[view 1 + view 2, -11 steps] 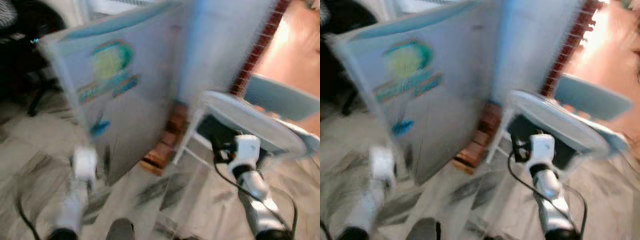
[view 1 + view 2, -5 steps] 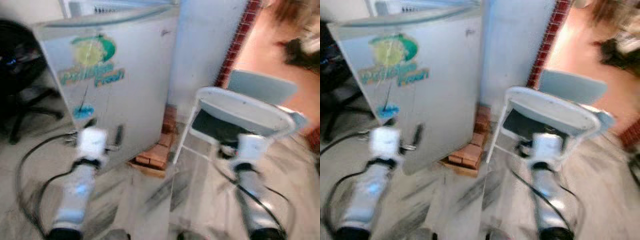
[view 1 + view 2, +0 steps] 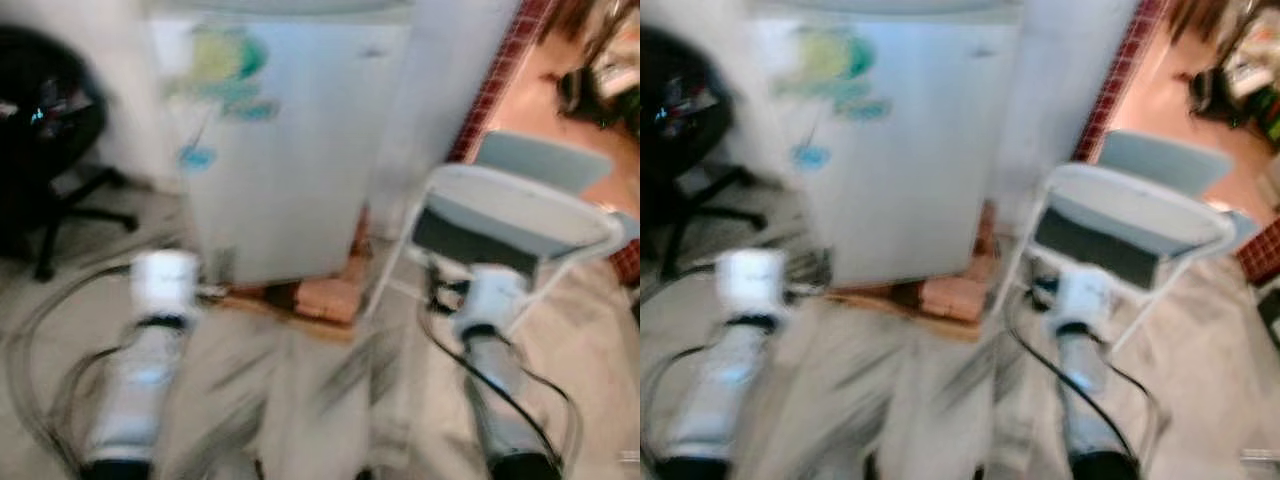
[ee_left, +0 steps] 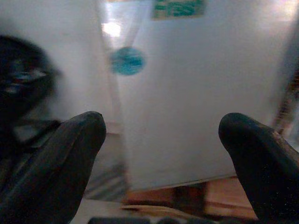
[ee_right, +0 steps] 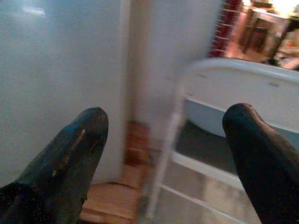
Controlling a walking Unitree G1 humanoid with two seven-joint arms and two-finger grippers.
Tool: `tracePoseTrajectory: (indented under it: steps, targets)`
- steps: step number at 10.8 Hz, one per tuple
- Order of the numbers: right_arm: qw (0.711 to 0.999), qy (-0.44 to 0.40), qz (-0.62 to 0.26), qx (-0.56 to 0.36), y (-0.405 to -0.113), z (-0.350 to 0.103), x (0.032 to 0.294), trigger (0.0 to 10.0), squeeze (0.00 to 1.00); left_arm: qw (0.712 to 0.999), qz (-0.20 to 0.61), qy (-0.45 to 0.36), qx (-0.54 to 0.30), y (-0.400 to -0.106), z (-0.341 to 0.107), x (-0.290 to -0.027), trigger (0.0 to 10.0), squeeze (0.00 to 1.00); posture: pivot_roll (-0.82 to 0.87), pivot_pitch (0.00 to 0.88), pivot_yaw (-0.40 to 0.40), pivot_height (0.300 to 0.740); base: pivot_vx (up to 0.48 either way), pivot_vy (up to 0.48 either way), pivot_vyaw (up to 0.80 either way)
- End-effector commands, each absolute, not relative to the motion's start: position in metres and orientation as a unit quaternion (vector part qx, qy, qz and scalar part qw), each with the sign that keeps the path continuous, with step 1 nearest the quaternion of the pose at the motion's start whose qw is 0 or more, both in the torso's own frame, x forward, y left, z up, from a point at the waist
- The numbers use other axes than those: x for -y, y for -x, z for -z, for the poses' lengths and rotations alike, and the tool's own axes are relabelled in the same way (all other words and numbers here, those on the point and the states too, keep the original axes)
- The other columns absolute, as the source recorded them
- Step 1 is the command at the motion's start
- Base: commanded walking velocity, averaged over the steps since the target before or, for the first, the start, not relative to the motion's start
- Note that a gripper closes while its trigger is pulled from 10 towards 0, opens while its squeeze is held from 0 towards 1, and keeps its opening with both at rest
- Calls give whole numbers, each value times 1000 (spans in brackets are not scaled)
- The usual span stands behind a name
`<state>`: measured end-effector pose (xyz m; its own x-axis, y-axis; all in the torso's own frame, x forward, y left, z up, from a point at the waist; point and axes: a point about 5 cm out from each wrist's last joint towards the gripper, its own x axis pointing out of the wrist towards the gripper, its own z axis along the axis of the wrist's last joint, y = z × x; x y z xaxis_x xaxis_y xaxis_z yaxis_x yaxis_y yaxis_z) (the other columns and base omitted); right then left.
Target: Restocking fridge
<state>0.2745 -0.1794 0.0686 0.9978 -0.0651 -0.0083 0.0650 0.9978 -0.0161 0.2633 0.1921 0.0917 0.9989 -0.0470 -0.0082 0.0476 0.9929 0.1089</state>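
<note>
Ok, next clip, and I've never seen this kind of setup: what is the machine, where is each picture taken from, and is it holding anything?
It is a walking humanoid robot with two silver arms, each ending in two long black fingers. The two wide pictures come from a stereo camera on its head, looking down and forward; they are blurred. They show a small white fridge with its door shut, standing on bricks, a white folding chair to its right and a black office chair to its left. The other two pictures come from cameras on the wrists, looking along the fingers. The left gripper faces the fridge, the right gripper faces the gap between fridge and folding chair. Both are open and hold nothing.
</note>
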Motion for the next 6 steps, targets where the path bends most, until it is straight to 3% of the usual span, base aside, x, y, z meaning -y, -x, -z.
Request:
tracePoseTrajectory:
  steps: [1, 6]
  targets:
    - [998, 18, 56, -7, -272, -69, 195, 10000, 0, 998, 49, -40, 6, -266, -96, -180, 10000, 0, 106, 60, -41, 740, 0, 480, -694]
    - [998, 18, 58, -7, -270, -68, 197, 10000, 0, 998, 48, -36, -1, -272, -94, -186, 10000, 0, 99, 61, -35, 740, 0, 480, -800]
